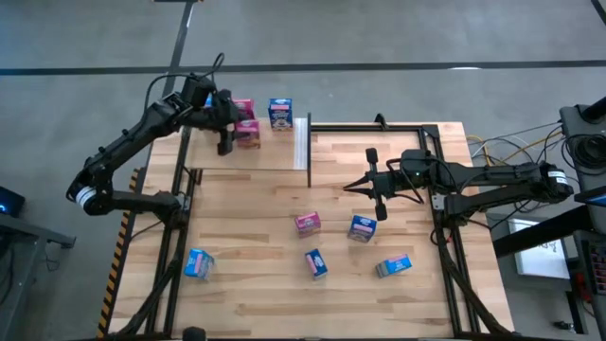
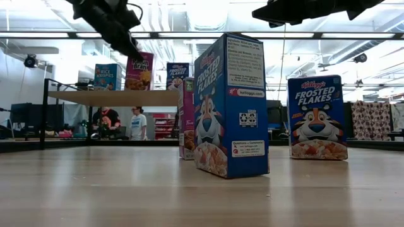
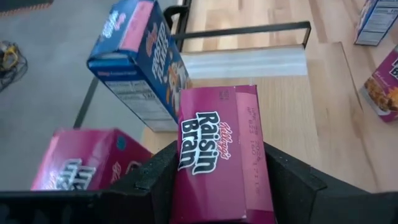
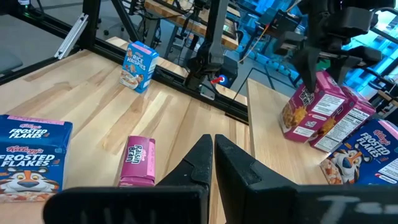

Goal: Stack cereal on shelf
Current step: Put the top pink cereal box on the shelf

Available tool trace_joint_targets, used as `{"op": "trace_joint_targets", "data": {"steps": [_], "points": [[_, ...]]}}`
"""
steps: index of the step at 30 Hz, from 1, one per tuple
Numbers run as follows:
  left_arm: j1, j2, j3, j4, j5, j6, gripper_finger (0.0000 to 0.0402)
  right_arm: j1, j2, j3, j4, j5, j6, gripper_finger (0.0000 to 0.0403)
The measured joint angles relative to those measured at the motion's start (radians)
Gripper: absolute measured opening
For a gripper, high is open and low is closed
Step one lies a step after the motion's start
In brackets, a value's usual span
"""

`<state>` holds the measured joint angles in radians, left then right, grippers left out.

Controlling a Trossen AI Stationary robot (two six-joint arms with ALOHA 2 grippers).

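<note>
The pale plank worktop (image 1: 246, 284) with its black metal frame fills the middle of the high view, grey concrete floor (image 1: 398, 38) around it. At upper left sits the smooth light-wood shelf (image 1: 265, 156), a white strip along its right edge. There the left pincer (image 1: 225, 144) clamps a magenta Raisin Bran cardboard box (image 3: 221, 155) between its fingers, beside another magenta box (image 1: 242, 108) and a blue Frosted Flakes box (image 1: 279, 113) standing on the shelf. The right pincer (image 1: 380, 210), fingers pressed together and empty, hangs at centre right. Five small cereal boxes (image 1: 308, 223) lie scattered across the lower worktop. In the low view, people (image 2: 137, 123) stand in the bright room behind.
</note>
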<state>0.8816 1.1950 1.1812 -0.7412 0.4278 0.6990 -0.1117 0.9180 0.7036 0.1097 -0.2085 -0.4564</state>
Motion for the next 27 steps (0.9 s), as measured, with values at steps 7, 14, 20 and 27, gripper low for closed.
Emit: {"op": "trace_joint_targets", "data": {"steps": [7,14,20,27], "points": [[0.001,0.0,0.0,-0.035,0.001,-0.007,0.018,0.0,0.0,0.0,0.0,0.0,0.0,0.0009],[0.001,0.0,-0.003,-0.033,-0.093,-0.047,0.018,0.0,0.0,0.0,0.0,0.0,0.0,0.0009],[0.001,0.0,-0.004,-0.033,-0.101,-0.057,0.0182,0.0,0.0,0.0,0.0,0.0,0.0,0.0009],[0.001,0.0,-0.006,-0.031,-0.112,-0.062,0.0208,0.0,0.0,0.0,0.0,0.0,0.0,0.0009]]}}
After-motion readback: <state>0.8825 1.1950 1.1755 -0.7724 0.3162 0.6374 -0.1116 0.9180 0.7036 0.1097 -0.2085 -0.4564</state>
